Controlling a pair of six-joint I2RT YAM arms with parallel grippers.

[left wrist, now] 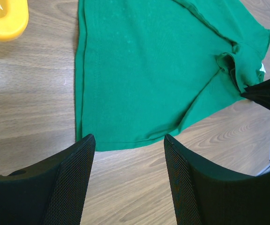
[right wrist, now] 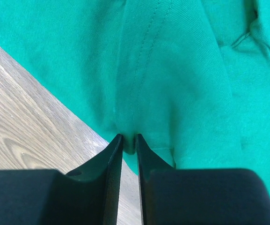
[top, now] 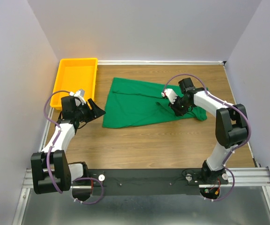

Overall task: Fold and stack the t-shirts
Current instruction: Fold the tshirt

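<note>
T-shirt (top: 135, 105): lay spread on the bench (top: 139, 145), centre of the top view, right of the yellow tray (top: 62, 86).
Left tool (top: 95, 111): fingers wide apart, empty, just beside the shirt's left edge.
Right tool (top: 174, 105): on the shirt's right part; tips nearly together at a raised fold; grip could not be told.

Wooden table (top: 172, 145) between plain pale lilac walls (top: 149, 28)

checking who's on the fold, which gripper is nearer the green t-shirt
Right. The right gripper has its tips on the green t-shirt, at its right part. The left gripper is open over the wooden table, just off the shirt's left edge.
</note>
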